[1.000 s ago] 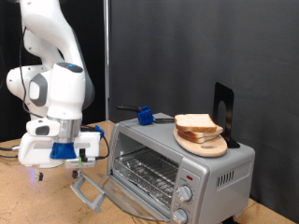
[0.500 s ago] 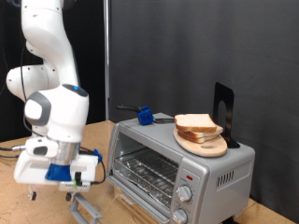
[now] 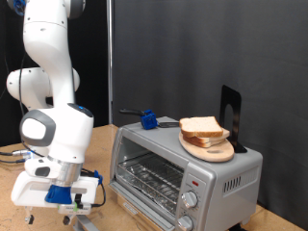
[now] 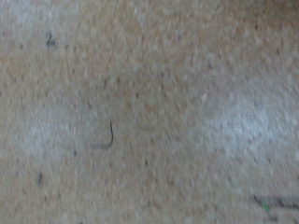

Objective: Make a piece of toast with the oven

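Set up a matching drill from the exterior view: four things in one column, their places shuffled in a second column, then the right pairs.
1. bread slices
2. blue object
3. knobs
4. gripper

A. low, at the view's left, before the oven
B. on the oven's front panel
C. on the wooden plate
D. on the oven top, left of the plate

Pairs: 1-C, 2-D, 3-B, 4-A

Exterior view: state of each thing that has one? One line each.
Silver-grey countertop toaster oven: glass door swung down open, wire rack bare.
Pale white bread slices: stacked on the round wooden plate on the oven's top, not in the oven.
Small blue object: resting on the oven's top.
Two round knobs: settings unreadable.
Pincer: low by the wooden table, holding nothing visible.
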Available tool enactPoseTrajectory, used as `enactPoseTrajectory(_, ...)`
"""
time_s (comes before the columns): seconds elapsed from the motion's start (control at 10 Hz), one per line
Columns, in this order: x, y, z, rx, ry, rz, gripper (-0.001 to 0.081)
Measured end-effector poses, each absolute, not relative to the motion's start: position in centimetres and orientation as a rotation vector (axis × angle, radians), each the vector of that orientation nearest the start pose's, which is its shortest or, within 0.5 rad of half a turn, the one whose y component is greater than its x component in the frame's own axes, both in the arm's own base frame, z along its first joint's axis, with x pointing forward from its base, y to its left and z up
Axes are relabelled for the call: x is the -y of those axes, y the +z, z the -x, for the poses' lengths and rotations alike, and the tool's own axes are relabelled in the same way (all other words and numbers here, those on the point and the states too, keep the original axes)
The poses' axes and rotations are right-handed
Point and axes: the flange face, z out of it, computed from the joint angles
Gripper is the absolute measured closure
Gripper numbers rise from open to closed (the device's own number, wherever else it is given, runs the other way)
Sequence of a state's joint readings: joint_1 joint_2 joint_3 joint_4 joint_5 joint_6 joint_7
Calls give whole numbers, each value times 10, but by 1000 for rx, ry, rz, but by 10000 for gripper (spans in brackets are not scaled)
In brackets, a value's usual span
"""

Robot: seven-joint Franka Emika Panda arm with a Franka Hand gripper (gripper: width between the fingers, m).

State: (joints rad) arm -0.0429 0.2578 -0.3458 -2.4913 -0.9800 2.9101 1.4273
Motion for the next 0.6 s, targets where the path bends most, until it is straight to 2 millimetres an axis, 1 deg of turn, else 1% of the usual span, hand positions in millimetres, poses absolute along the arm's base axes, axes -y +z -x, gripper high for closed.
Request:
enactPoseTrajectory(0.2, 147, 213, -453, -1322, -493, 3050, 124)
enactPoseTrajectory(0.4, 157, 240, -457, -1265, -443, 3011, 124)
enactPoseTrajectory(0.5, 160, 253, -458, -1239, -412, 2989, 124)
enactPoseTrajectory(0.6, 158, 266, -454, -1197, -376, 2971, 124)
